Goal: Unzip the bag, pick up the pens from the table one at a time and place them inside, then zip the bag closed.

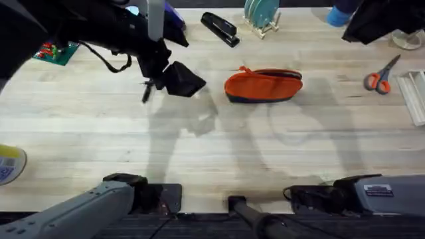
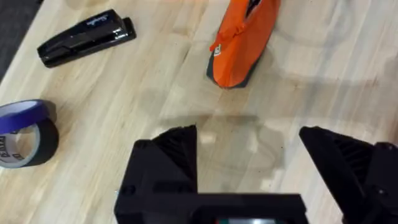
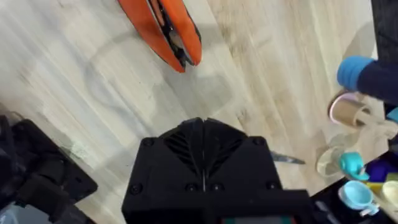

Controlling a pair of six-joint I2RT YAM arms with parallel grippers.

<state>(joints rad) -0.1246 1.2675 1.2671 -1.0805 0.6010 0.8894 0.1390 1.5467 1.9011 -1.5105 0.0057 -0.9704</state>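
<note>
The bag [image 1: 263,85] lies on its side on the table [image 1: 219,149], a little beyond the middle, navy edge toward the arm bases. In the right wrist view its zipper [image 3: 165,28] gapes along the top, a dark slit between the orange sides. One finger of the left pincer shows in the overhead view as a short dark stick left of the table's middle, just below the left arm's dark bulk.

Left pincer [image 2: 249,155]: raised over bare wood, fingers [image 2: 180,146] wide apart, nothing between them. The bag's end lies just ahead of it, well apart from the fingertips. A black stapler [image 2: 87,37] lies to one side, and a roll of blue tape [image 2: 25,130] nearer still.

Right pincer [image 3: 203,146]: fingers pressed together, tips meeting in a line, nothing held. It hangs above the wood with the bag's open end ahead of it, not touching.

Orange-handled scissors [image 1: 380,78] lie at the far right of the table, well apart from the bag. A second stapler view: it sits [image 1: 220,28] beyond the bag near the far edge.
</note>
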